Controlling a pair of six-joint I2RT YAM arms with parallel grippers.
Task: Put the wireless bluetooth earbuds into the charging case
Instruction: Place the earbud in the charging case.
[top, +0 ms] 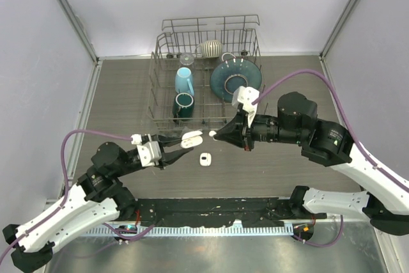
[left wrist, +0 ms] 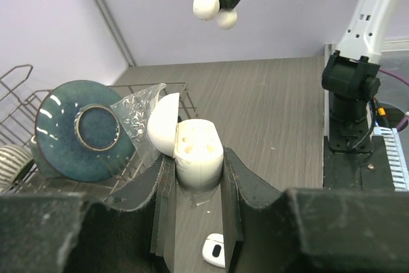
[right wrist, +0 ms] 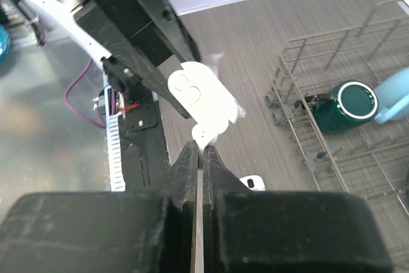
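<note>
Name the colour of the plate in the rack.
Dark teal-blue plate; the left wrist view shows it best.

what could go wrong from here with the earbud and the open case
The earbud is pinched only at the tips of the right gripper, so it may slip and drop to the table. The charging case is held only by the left gripper; an off-centre push could tilt it.

1. Looks like a robotics lab test cell rather than a lived-in room.
2. Closed in by plain pale wall panels [top: 192,4] and slanting metal frame posts [top: 67,11] at the upper left and upper right of the top view.
3. Shows robot arms [top: 332,139] bolted to a black mounting plate [top: 211,209] along the bottom edge, purple cables [top: 300,71] looping free.
4. Keeps kitchenware to one wire dish rack [top: 158,62], upper centre, on a wood-grain table [top: 115,94].
</note>
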